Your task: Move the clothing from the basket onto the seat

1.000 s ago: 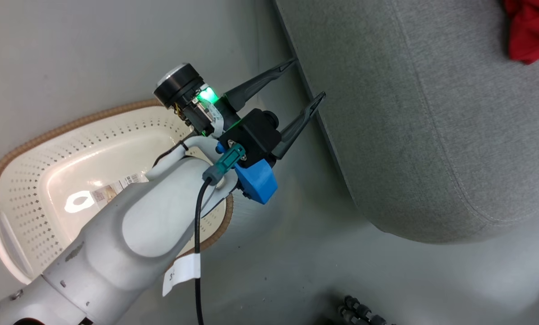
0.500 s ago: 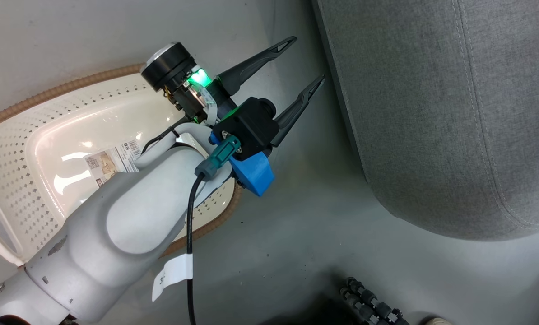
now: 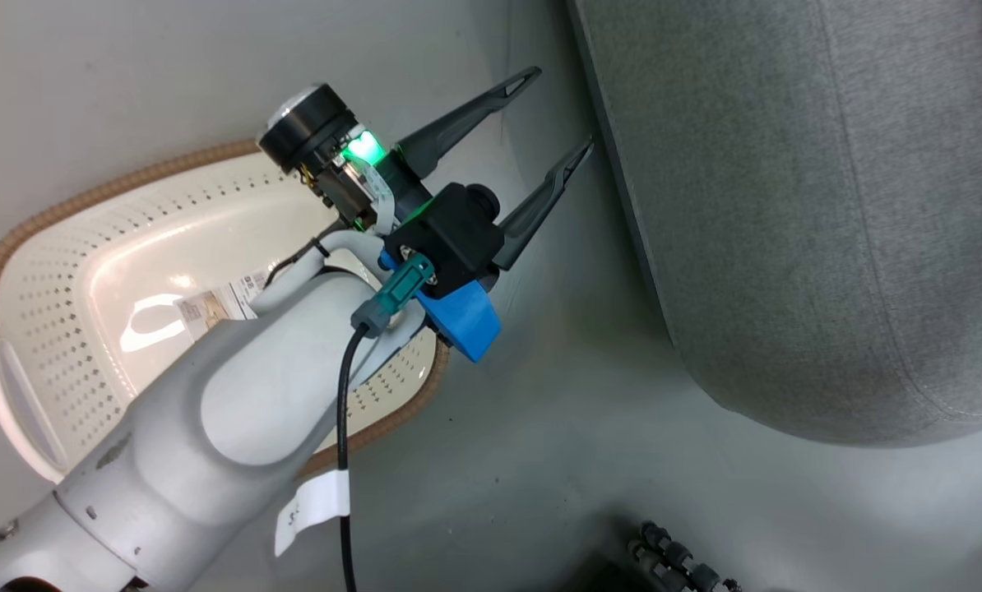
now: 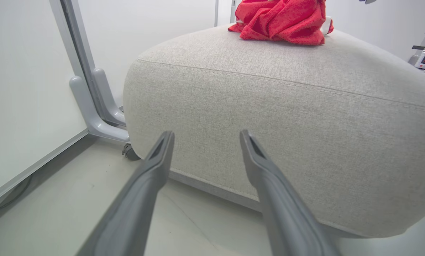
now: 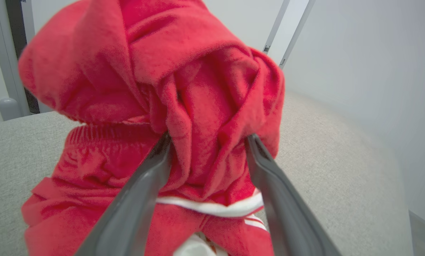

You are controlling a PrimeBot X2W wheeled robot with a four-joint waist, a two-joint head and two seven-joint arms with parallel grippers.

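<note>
- Lying in a red heap on top of the seat [image 4: 269,106], the clothing [image 4: 280,19] is seen well back from the near edge, where a slide onto the floor [image 3: 540,477] is unlikely.
- The right hand [image 5: 205,137] is held low against that heap with its fingers spread wide. A bunched fold stands between them and touches both, but no squeeze is shown, so the hand is judged open and the fabric not gripped.
- The basket [image 3: 88,201] is set on the floor just beside the seat, which makes each carry a short one. On the visible part of its bottom a paper label [image 3: 211,306] is seen and no red fabric; part is hidden by the left forearm.
- The left hand [image 3: 558,109] is held open and empty, its fingers pointed at the seat's side, apparently parked clear of the work.
- The task is judged far from finished.
</note>
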